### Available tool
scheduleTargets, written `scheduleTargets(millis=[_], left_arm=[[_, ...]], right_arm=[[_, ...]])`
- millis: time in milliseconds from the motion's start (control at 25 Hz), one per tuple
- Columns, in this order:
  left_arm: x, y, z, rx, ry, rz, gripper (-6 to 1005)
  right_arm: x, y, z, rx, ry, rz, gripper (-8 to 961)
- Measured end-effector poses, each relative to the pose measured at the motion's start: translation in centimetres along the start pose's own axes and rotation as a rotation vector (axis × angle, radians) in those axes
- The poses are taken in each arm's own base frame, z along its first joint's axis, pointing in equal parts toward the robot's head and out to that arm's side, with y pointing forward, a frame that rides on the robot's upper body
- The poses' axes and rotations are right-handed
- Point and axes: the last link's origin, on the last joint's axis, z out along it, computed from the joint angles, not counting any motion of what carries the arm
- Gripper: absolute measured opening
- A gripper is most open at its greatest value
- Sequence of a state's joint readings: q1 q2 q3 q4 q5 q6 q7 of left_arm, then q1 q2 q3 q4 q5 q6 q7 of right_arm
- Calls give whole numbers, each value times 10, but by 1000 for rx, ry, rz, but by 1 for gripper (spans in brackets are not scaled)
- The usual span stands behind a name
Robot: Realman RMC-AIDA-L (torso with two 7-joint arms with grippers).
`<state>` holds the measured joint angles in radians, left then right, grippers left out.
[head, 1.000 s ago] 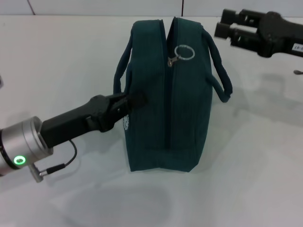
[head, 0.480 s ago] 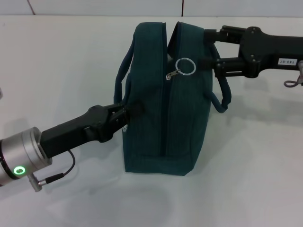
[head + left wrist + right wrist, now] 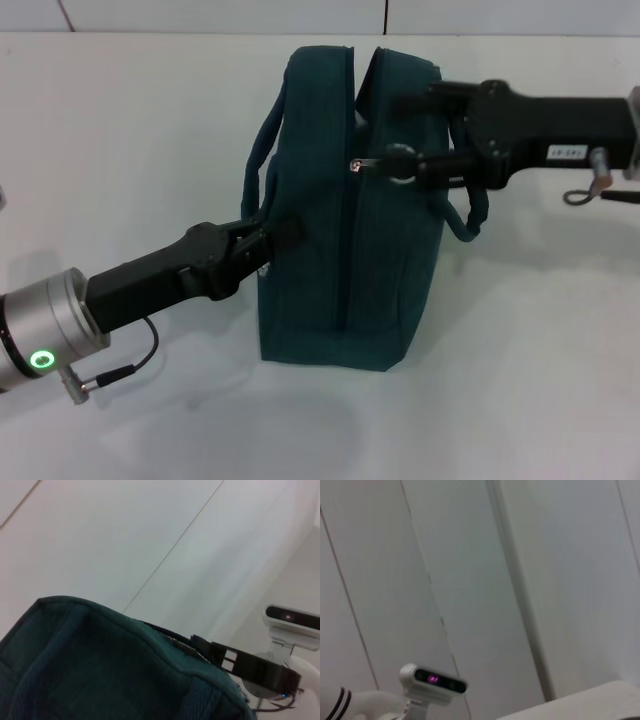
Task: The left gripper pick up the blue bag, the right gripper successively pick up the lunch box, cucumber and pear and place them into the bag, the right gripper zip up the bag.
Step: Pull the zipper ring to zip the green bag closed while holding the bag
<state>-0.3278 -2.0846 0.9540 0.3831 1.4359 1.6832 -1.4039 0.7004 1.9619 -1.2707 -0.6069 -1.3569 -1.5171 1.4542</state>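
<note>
Teal fabric: blue bag (image 3: 350,210) upright near the middle of the white table (image 3: 150,120), standing on its base, zipper seam running down the side that faces the head camera, top edge parted into a narrow gap at the far end. Loop handles hanging on both flanks, one on the robot's left (image 3: 262,150), one on the right (image 3: 470,205). Zipper pull ring (image 3: 400,165) about a third of the way down the seam, partly covered by black fingers.

Right gripper (image 3: 405,160) reaching in from the right across the bag's upper part, fingertips at the ring; open, not yet closed on it. White number label (image 3: 565,153) visible on the right arm.

Left gripper (image 3: 285,232) coming from the lower left, fingers pressed together on the bag's left side panel beside the left handle, clamping the fabric. Silver cylinder segment with green light (image 3: 40,360) on that arm near the lower left corner of the head view.

Left wrist view: bag's upper corner (image 3: 100,670) close up, right gripper (image 3: 235,662) behind it. Right wrist view: only pale wall panels and a small camera unit (image 3: 432,680).
</note>
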Motion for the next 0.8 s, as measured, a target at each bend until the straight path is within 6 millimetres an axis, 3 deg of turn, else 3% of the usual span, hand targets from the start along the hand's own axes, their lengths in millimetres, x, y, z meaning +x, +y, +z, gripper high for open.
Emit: scheduleTargets(millis=[320,800], left_arm=[[0,-1,0,3,-1,-1,50],[0,0,0,4,3,-10,50]], right_arm=[[10,5,7,-21,35,8,870],[18,13,-7,4,32,1,862]])
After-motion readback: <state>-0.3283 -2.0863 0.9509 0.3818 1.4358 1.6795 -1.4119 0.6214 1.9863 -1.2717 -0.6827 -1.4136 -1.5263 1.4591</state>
